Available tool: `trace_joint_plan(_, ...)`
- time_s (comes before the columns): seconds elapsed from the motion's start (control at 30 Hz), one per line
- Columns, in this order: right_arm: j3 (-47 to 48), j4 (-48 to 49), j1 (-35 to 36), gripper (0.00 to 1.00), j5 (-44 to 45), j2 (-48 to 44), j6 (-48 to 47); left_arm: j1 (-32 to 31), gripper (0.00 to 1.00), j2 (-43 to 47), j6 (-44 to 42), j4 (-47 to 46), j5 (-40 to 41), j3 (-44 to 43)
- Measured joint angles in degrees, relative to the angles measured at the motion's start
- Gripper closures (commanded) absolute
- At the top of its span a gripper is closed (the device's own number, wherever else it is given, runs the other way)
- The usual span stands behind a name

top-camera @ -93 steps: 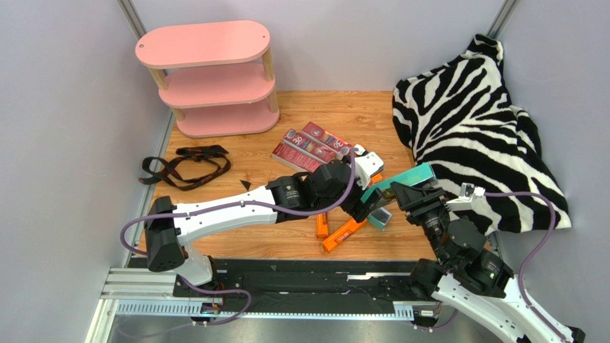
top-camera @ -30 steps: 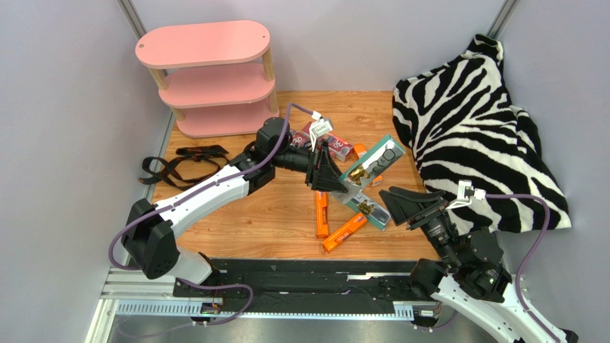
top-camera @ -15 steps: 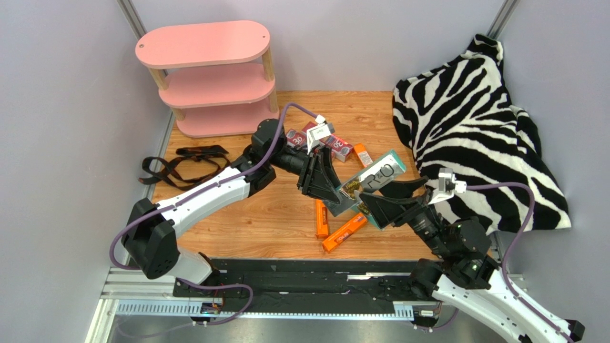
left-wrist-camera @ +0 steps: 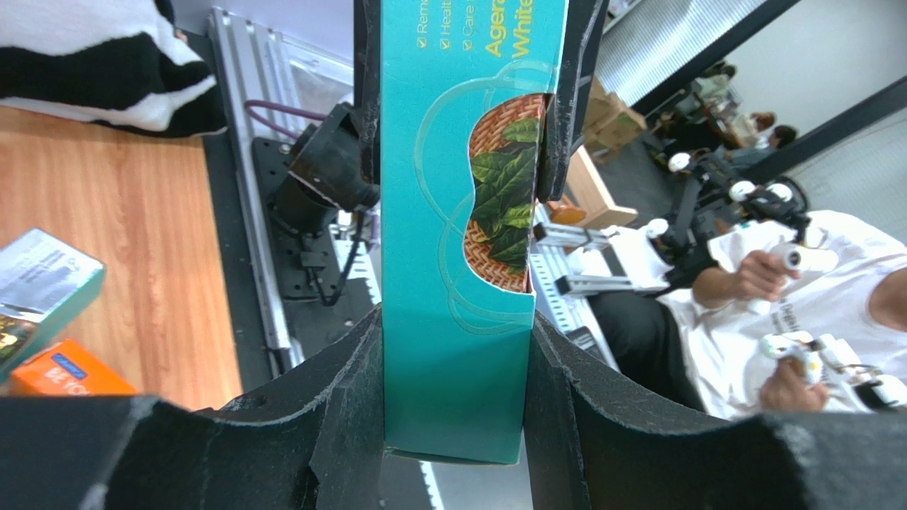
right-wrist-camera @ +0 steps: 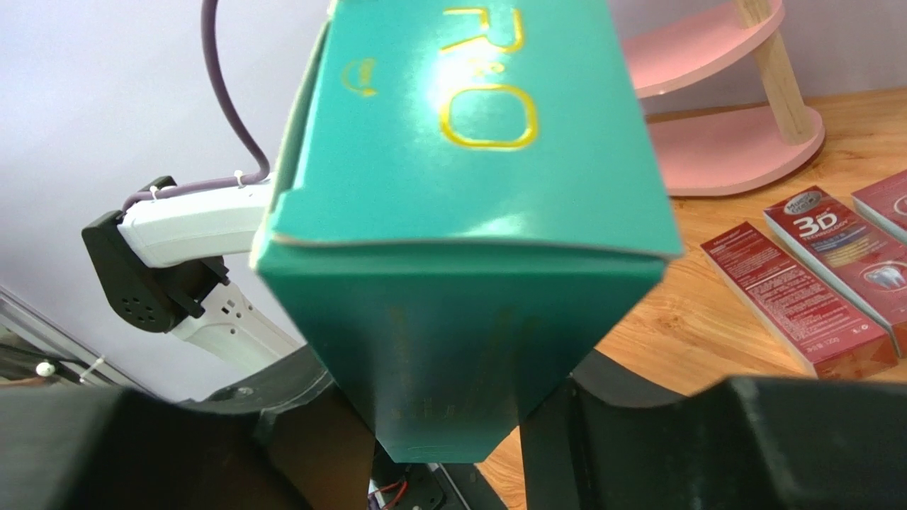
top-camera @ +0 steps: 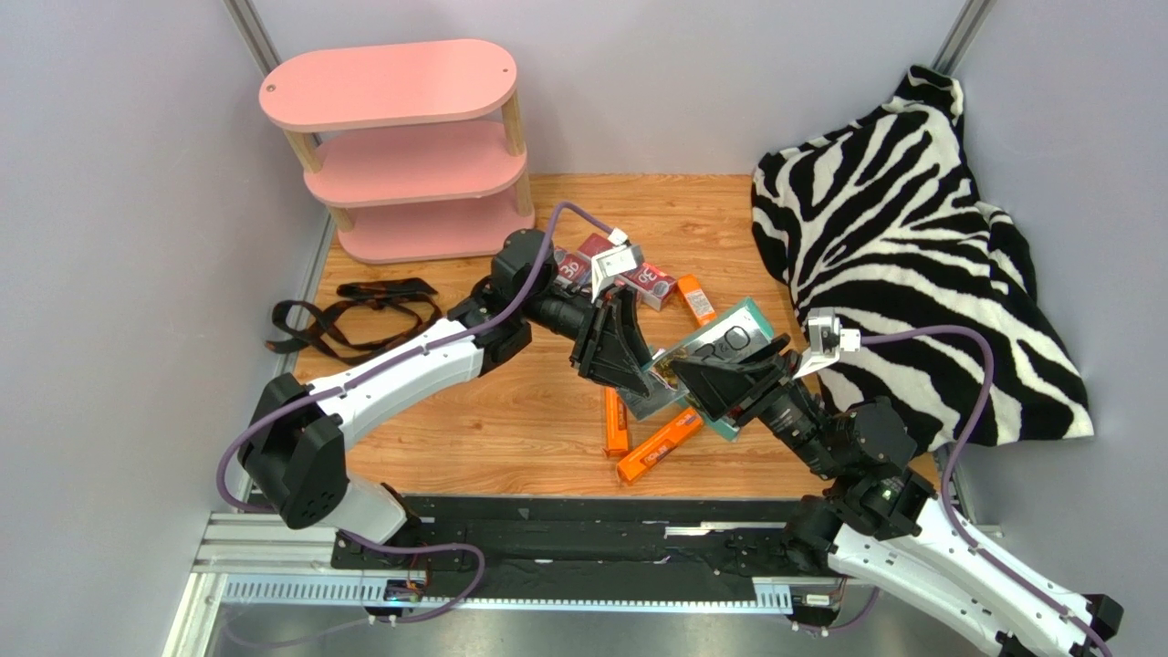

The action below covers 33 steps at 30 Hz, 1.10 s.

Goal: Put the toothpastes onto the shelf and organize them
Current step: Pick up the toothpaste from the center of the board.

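Note:
A teal and silver toothpaste carton hangs above the floor, held at both ends. My left gripper is shut on its lower left end, and in the left wrist view the carton fills the gap between my fingers. My right gripper is shut on the other end, with the carton wedged between its jaws. Dark red cartons and orange cartons lie on the wooden floor. The pink shelf stands at the back left, with nothing on the boards that I can see.
A zebra-print cloth is heaped at the right. A black strap lies left of the arms. Another silver-grey carton rests under the held one beside an orange carton. Grey walls close in both sides.
My right gripper has moved left up to the carton and shut on its free end. The left gripper has shut on the other end and moved up.

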<state>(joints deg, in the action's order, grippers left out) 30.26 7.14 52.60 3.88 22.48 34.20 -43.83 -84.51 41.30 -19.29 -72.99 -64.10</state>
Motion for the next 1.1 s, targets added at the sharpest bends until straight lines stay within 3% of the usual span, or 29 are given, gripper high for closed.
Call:
trace_joint_plan(0.07,0.00,-0.17,0.00,0.59,-0.02,0.00,0.46,0.00,0.65,0.02,-2.97,2.80,0.17,-0.76)
trace_joint_plan(0.17,0.00,-0.48,-0.02,0.60,0.13,-0.02,0.68,0.00,0.48,0.09,-8.13,9.22,1.11,-2.80)
trace_joint_plan(0.2,0.00,-0.57,-0.02,0.61,0.15,-0.02,0.74,0.00,0.35,0.20,-10.12,11.85,1.53,-3.61)
trace_joint_plan(0.3,0.00,-0.66,-0.02,0.64,0.63,-0.24,0.79,0.00,0.24,0.57,-14.78,19.96,5.62,-6.10)
trace_joint_plan(0.57,-1.95,-1.20,0.00,0.64,6.32,-4.98,2.01,1.16,0.19,2.34,-17.90,27.32,14.08,-7.43)
trace_joint_plan(0.77,-4.48,-0.26,-0.02,0.66,13.44,-11.87,4.07,4.66,0.18,5.11,-13.33,21.00,17.09,-5.18)
trace_joint_plan(1.1,-10.27,10.27,0.00,0.67,23.30,-17.03,7.21,6.80,0.14,7.32,4.20,-6.32,17.70,3.98)
